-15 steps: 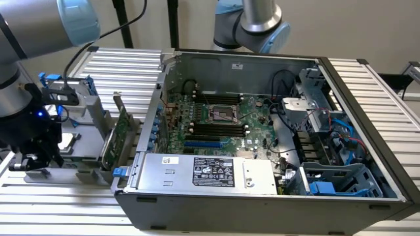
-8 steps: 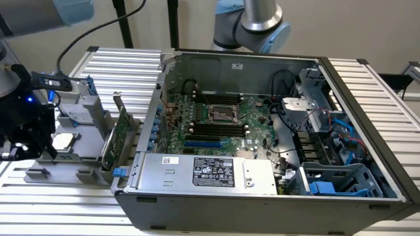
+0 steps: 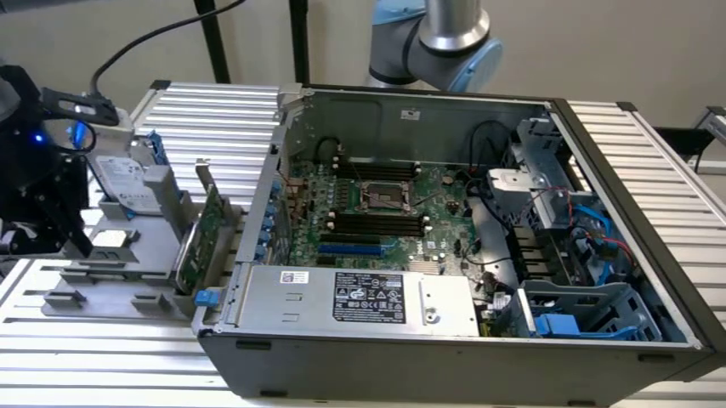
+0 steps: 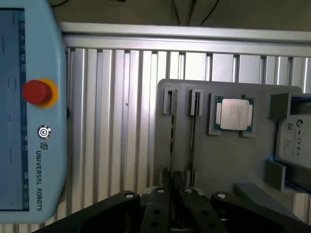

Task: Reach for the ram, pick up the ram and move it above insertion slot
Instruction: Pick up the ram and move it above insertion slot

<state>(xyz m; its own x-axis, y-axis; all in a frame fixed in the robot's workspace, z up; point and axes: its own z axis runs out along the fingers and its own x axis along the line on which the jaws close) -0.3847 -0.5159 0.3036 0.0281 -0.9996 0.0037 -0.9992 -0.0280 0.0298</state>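
The ram shows edge-on as a thin dark strip standing in a groove of the grey parts fixture. My gripper hangs above the fixture, just beside that groove and close to the strip's near end. In the exterior view the black gripper is at the far left, over the same fixture. The motherboard's long black insertion slots lie inside the open computer case, well off to the exterior view's right of the gripper.
On the fixture sit a processor chip, a hard drive and a taller green expansion card with a bracket. A teach pendant with a red stop button lies on the ribbed aluminium table.
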